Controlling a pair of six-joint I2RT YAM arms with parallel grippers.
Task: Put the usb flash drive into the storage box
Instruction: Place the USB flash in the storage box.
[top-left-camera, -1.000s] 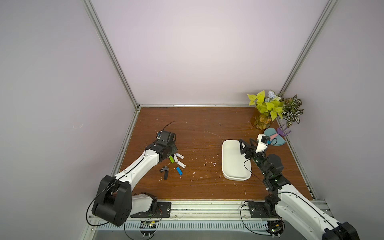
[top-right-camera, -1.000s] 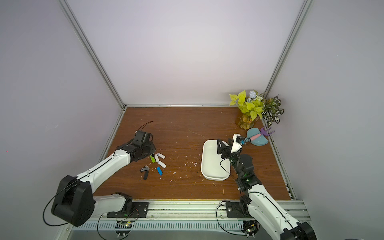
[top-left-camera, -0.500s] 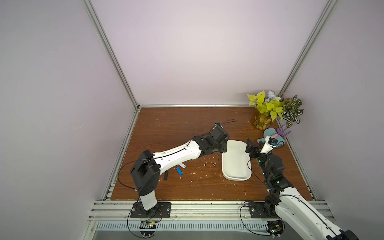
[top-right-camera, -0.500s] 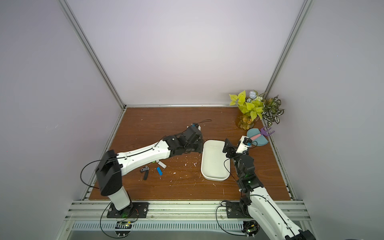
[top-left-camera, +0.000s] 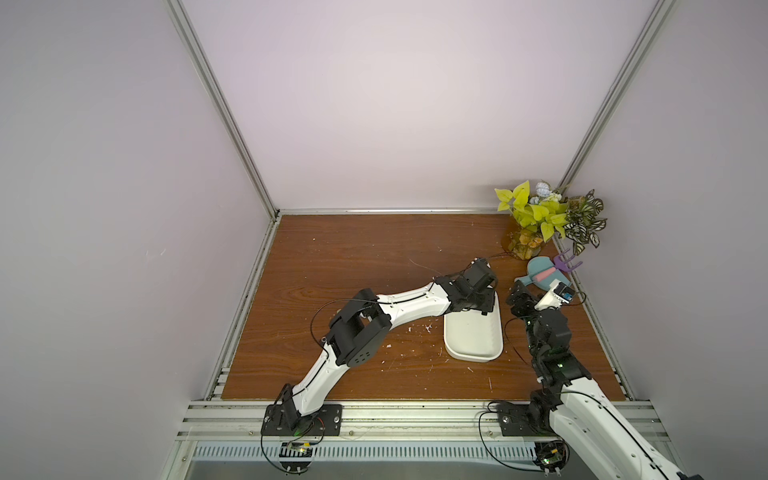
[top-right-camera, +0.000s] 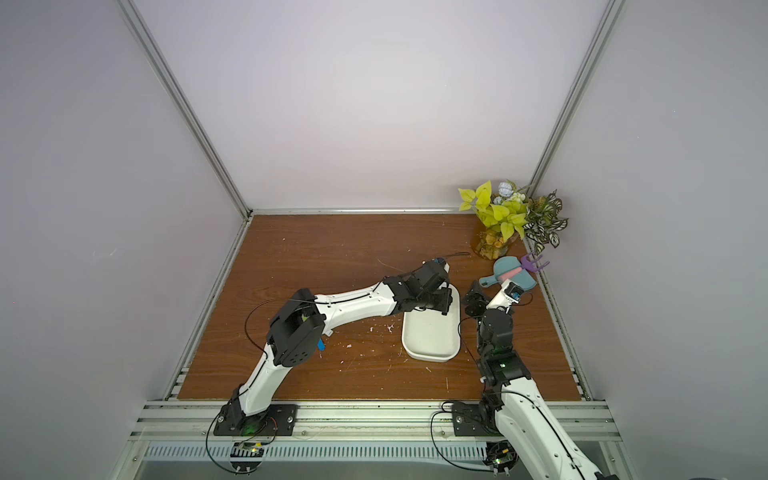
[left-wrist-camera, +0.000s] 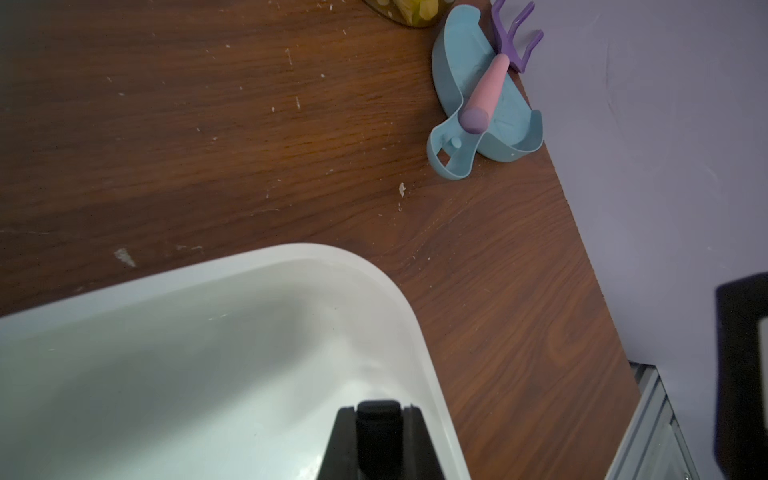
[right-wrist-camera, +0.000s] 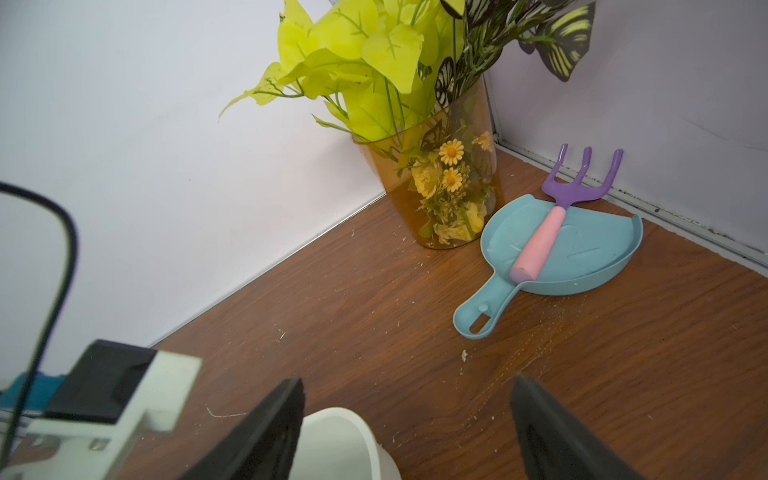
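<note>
The storage box (top-left-camera: 473, 345) (top-right-camera: 430, 336) is a shallow white tray lying right of the table's middle. My left arm reaches across to the box's far end, and my left gripper (top-left-camera: 484, 309) (top-right-camera: 445, 309) hangs just over it. In the left wrist view the left gripper (left-wrist-camera: 378, 409) is shut on a small black usb flash drive (left-wrist-camera: 377, 432), above the box's white floor (left-wrist-camera: 208, 332). My right gripper (top-left-camera: 519, 297) (right-wrist-camera: 407, 382) stands open and empty by the box's far right corner (right-wrist-camera: 345, 436).
A vase of yellow-green leaves (top-left-camera: 528, 241) stands in the far right corner. In front of it lies a teal dustpan (top-left-camera: 540, 276) with a pink and purple rake (right-wrist-camera: 540, 241). A blue stick (top-right-camera: 321, 344) peeks from under my left elbow. Crumbs dot the wood.
My left arm has swung from the pile of small sticks on the left across to the far end of the storage box. My right gripper has drawn a little to the right.
</note>
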